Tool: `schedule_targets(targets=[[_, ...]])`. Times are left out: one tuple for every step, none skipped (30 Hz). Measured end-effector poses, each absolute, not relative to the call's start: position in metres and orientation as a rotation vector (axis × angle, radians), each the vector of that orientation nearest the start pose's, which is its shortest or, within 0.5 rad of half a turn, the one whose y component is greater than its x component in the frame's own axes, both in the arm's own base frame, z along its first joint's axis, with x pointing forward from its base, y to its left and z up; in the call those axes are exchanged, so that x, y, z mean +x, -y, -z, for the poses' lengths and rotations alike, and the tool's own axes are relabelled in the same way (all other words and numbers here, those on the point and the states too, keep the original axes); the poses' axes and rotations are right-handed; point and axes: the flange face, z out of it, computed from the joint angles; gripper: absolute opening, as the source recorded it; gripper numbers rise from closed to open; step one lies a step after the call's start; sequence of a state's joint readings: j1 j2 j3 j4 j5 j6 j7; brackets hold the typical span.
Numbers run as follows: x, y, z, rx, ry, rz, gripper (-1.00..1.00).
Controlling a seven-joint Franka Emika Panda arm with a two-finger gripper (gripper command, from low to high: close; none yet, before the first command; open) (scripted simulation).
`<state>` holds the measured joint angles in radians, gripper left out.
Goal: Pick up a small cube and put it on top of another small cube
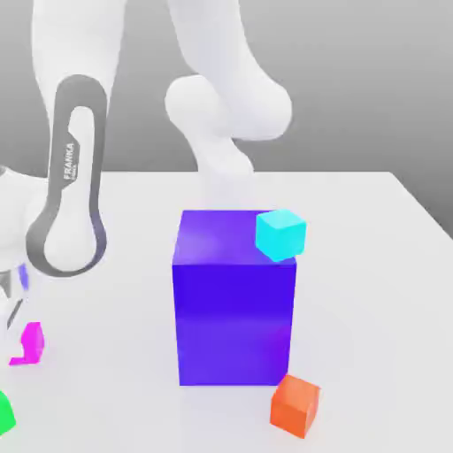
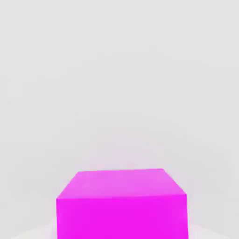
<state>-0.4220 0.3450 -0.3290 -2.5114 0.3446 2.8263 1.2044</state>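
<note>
The small cube [image 1: 33,341] is bright magenta-pink and lies on the white table at the exterior view's far left, partly covered by my hand. My gripper [image 1: 21,343] has come down on it from above at that left edge, and the white arm [image 1: 69,190] rises behind it. In the hand view the small cube [image 2: 122,205] is very close, straight under the hand, resting on the white surface. The gripper is shut on this cube.
A big blue-violet block [image 1: 234,301] stands mid-table, with a cyan cube [image 1: 280,234] at its upper right corner. An orange cube [image 1: 296,405] lies in front of the block on the right. A green object [image 1: 4,412] peeks in at the lower left edge.
</note>
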Motion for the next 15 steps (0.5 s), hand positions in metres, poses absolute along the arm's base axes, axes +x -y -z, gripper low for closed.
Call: schedule_targets(targets=[[0.315, 0.332, -0.168, -1.333, -2.847, 0.009, -1.00], [0.315, 0.332, -0.178, -1.331, -2.847, 0.006, -1.00], [0.315, 0.332, -0.187, -1.336, -2.844, 0.003, -1.00], [0.321, 0.333, -0.191, -1.378, -2.824, -0.002, -1.00], [0.329, 0.334, -0.195, -1.434, -2.797, -0.006, -1.00], [0.338, 0.336, -0.198, -1.493, -2.767, -0.010, -1.00], [0.347, 0.337, -0.201, -1.555, -2.733, -0.013, -1.00], [0.357, 0.338, -0.204, -1.618, -2.696, -0.015, -1.00], [0.367, 0.339, -0.208, -1.682, -2.657, -0.017, -1.00], [0.377, 0.339, -0.211, -1.745, -2.616, -0.017, -1.00], [0.388, 0.339, -0.216, -1.809, -2.572, -0.017, -1.00], [0.399, 0.338, -0.220, -1.872, -2.526, -0.016, -1.00], [0.410, 0.337, -0.225, -1.935, -2.477, -0.014, -1.00], [0.421, 0.335, -0.230, -1.997, -2.425, -0.011, -1.00], [0.432, 0.333, -0.235, -2.058, -2.373, -0.007, -1.00]])
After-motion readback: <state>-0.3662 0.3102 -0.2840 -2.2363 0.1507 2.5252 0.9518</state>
